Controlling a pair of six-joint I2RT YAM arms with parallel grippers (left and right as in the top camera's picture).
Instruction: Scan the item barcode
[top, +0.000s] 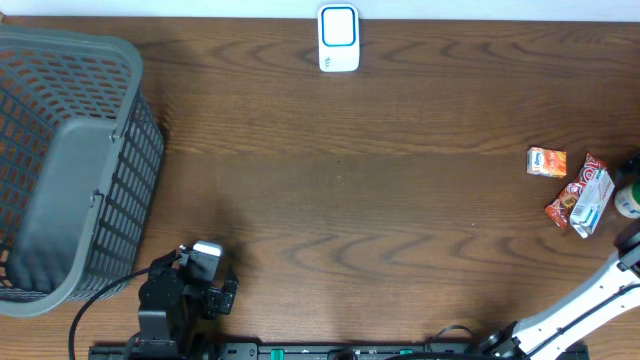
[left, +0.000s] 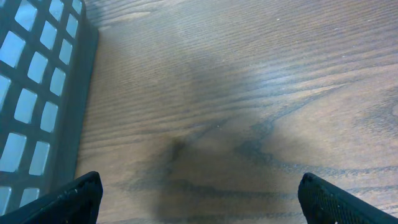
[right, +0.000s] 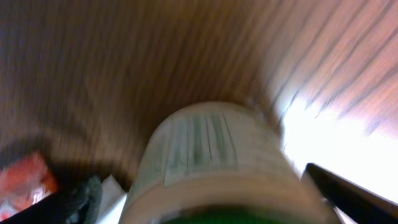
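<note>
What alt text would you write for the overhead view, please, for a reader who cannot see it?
A dark wooden table seen from above, with a white-and-blue scanner at the far edge, a grey mesh basket on the left and a few snack packets at the right edge. The right arm reaches toward them.

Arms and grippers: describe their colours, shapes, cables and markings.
The left arm is black and blocky, with a silver-white module at its wrist and a black cable curving off from there. The right arm has a white link between black joints. The left fingers are black and finely textured. The right fingers are black too, but blurred. No markings are legible.
</note>
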